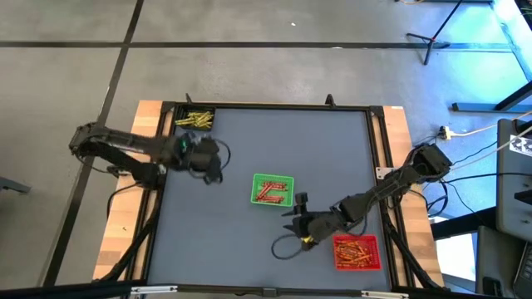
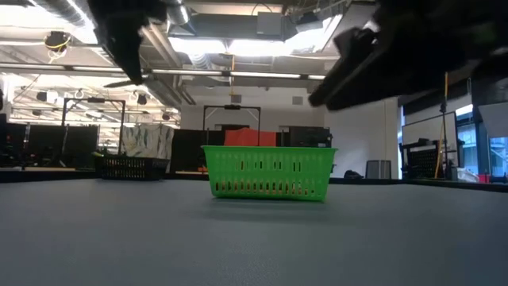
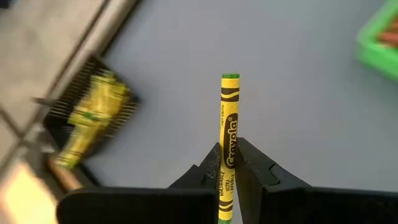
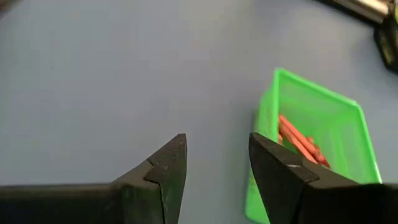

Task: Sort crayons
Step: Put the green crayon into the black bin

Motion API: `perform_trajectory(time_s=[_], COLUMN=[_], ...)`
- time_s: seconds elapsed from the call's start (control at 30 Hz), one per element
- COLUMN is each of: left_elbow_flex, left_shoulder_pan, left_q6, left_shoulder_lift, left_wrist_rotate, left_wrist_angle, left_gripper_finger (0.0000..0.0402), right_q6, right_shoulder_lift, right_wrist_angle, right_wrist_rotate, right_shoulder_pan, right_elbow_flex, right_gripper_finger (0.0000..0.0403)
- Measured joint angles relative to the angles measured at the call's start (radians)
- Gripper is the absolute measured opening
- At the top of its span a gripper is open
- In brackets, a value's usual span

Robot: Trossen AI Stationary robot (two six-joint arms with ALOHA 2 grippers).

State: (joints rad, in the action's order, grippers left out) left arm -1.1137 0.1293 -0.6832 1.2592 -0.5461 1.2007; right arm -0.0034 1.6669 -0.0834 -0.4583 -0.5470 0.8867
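The left gripper pinches a yellow-wrapped, green-tipped crayon above the mat, between the black tray of yellow crayons and the green tray. This looks like mid-carry; next it must reach a tray and let go. The right gripper hovers spread and empty beside the green tray. Only the left wrist view shows the crayon; the low view hides it.

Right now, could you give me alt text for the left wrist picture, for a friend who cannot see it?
The left gripper has its jaws shut on a yellow crayon with a green tip, held above a grey table. Farther off, a black tray holds a blurred heap of yellow crayons, and a corner of a green tray shows at the edge.
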Motion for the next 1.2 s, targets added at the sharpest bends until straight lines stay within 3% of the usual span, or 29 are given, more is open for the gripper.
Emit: perform_trajectory(time_s=[0.27, 0.47, 0.6, 0.87, 1.07, 1.2], left_elbow_flex=[0.000, 0.000, 0.000, 0.000, 0.000, 0.000], left_shoulder_pan=[-0.404, -0.705, -0.850, -1.023, -1.079, -1.083], left_q6=[0.446, 0.831, 1.005, 1.115, 1.142, 1.158], left_shoulder_lift=[-0.002, 0.016, 0.082, 0.279, 0.404, 0.414], left_wrist_rotate=[-0.009, 0.214, 0.238, 0.207, 0.114, 0.119], left_wrist_angle=[-0.068, -0.193, -0.224, -0.264, -0.345, -0.349], left_gripper_finger=[0.0013, 0.0013, 0.0013, 0.0013, 0.0015, 0.0041], right_q6=[-0.002, -0.002, 0.000, 0.004, -0.001, 0.002], right_shoulder_lift=[0.000, 0.000, 0.000, 0.000, 0.000, 0.000], right_wrist_angle=[0.092, 0.135, 0.182, 0.227, 0.228, 0.230], right_wrist_rotate=[0.042, 0.052, 0.051, 0.041, 0.048, 0.051], right_shoulder_pan=[0.094, 0.132, 0.147, 0.151, 0.172, 0.183], right_elbow_flex=[0.000, 0.000, 0.000, 0.000, 0.000, 0.000], right_gripper_finger=[0.0170, 0.0170, 0.0170, 0.0170, 0.0170, 0.0170])
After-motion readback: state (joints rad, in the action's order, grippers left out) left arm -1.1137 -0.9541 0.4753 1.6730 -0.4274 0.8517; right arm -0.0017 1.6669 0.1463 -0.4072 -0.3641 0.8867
